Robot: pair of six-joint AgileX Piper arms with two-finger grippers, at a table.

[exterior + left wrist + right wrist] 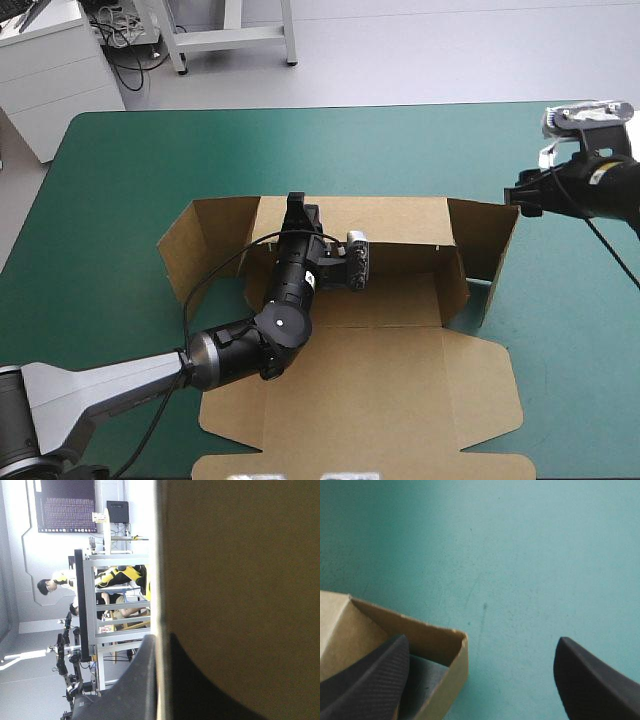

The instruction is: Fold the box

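**A:** How is the left gripper set?

**B:** Its two broad black fingers are all but pressed together, pinching the upright back wall of the brown cut-board box. In its wrist view the board's edge runs up between them, and the brown sheet fills the space beyond one finger.

**A:** And the right gripper?

**B:** Spread wide. One black finger sits at the top corner of the box's right end flap, and the other is over bare cover.

**A:** Where does the box lie?

**B:** On the middle of the table with the teal-green cover, reaching to its near edge. The back wall stands upright. The two end flaps also stand, angling outward to left and right. The wide panel with its side tabs lies flat toward the near edge.

**A:** And the arms?

**B:** The left arm comes in from the near left corner and crosses the flat panel to the back wall. The right arm comes in over the table's right edge, just beside the right flap.
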